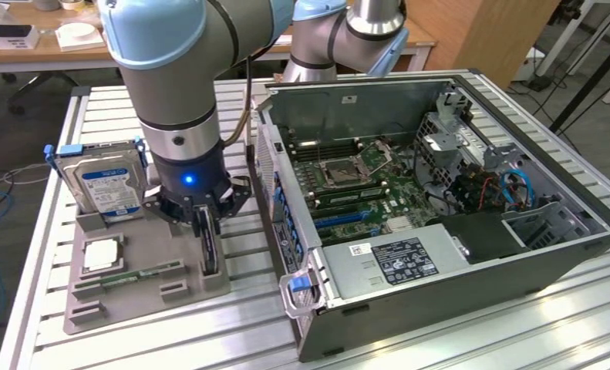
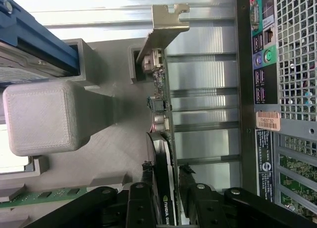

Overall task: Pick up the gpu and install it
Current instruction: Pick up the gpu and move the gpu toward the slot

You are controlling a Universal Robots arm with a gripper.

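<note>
The tool (image 1: 208, 225) on the gpu (image 1: 211, 254)
It pinches the gpu, upright in the tray (image 1: 129, 302) beneath; drive (image 1: 104, 185) on one side, case (image 1: 439, 308) on the other

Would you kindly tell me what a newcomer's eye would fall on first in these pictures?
The big arm's gripper, on the exterior view's left, is closed on the gpu, which stands on edge in a grey holder. On that view's right lies an open computer case, its motherboard exposed. Beside the gripper a blue-labelled hard drive stands upright.
</note>
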